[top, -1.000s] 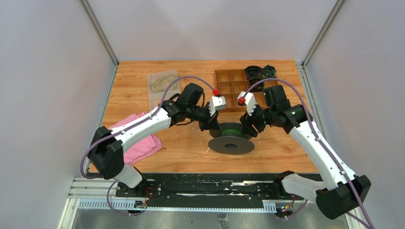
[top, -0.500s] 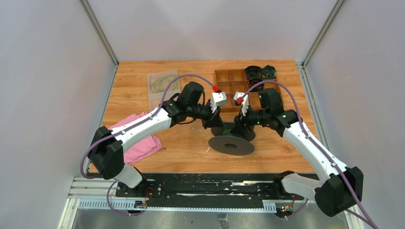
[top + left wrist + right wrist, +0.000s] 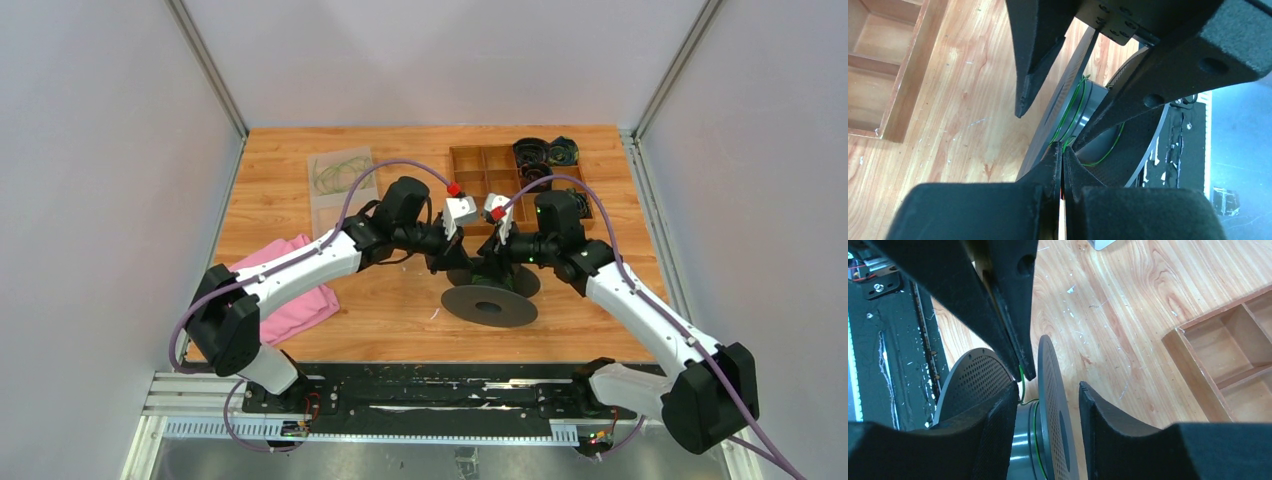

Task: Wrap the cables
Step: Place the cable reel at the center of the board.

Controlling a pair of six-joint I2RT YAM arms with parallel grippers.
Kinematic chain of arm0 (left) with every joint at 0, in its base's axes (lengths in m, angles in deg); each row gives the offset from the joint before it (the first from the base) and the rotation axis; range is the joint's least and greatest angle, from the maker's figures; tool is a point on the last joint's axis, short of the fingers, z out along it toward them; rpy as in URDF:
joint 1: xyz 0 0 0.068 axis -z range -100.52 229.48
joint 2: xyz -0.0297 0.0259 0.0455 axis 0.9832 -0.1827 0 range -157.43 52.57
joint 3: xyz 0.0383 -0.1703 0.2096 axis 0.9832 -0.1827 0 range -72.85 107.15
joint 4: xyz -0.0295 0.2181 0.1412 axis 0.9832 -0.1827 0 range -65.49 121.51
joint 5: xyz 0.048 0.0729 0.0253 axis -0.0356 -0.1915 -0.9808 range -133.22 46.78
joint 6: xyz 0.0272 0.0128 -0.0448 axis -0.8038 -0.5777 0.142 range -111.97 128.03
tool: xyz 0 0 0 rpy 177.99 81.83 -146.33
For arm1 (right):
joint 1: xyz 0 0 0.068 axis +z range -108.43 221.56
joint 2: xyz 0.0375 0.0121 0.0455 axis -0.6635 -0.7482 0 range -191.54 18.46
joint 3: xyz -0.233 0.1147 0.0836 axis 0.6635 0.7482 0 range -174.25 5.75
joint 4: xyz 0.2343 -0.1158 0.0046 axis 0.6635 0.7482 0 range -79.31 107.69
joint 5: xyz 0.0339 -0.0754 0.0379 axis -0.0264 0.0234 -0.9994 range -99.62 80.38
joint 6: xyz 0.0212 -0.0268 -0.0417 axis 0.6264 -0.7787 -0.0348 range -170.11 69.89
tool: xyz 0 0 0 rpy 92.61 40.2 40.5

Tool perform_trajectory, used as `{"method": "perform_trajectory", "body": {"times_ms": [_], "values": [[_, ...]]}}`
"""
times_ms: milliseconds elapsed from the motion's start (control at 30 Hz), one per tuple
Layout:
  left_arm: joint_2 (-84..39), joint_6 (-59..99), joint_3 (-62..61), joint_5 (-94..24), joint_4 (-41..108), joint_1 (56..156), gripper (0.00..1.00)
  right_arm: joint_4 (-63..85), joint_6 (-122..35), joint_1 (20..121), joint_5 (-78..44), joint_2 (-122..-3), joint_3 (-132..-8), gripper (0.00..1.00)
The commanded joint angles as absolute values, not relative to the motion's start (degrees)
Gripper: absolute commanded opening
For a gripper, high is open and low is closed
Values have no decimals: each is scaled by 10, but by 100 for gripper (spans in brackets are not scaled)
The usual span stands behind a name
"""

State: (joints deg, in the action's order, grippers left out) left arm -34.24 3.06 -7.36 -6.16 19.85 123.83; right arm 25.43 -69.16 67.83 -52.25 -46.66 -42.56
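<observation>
A big black spool lies tilted on the wooden table. A thin green cable runs round its grey hub. My left gripper is shut on this cable at the hub, between the two flanges; in the top view it sits over the spool. My right gripper is open, and its fingers straddle one perforated flange without pinching it. In the top view it is right beside the left gripper. The cable shows between the left fingers in the right wrist view.
A wooden divided tray stands behind the spool, with smaller black spools at the back right. A clear bag of green cables lies at the back left. A pink cloth lies at the left.
My right arm has swung left and its open gripper now straddles the spool's flange beside the left gripper. The spool has shifted slightly right. The left gripper stays shut at the hub.
</observation>
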Motion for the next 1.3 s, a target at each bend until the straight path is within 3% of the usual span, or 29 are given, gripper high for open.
{"method": "perform_trajectory", "body": {"times_ms": [0, 167, 733, 1000, 1100, 1267], "values": [[-353, 39, -84, -69, 224, 1251, 0, 233, -677, 692, -501, -464, -397, 46], [-355, 42, -84, -72, 225, 1254, 0, 233, -684, 705, -477, -465, -393, 40], [-357, 47, -103, -62, 242, 1254, 4, 254, -738, 727, -453, -456, -406, 1], [-347, 37, -114, -55, 255, 1254, 12, 285, -764, 727, -471, -459, -422, 1], [-343, 33, -114, -55, 257, 1254, 1, 293, -769, 728, -484, -460, -424, 1], [-345, 38, -117, -50, 273, 1254, 0, 296, -765, 728, -490, -470, -435, 1]]}}
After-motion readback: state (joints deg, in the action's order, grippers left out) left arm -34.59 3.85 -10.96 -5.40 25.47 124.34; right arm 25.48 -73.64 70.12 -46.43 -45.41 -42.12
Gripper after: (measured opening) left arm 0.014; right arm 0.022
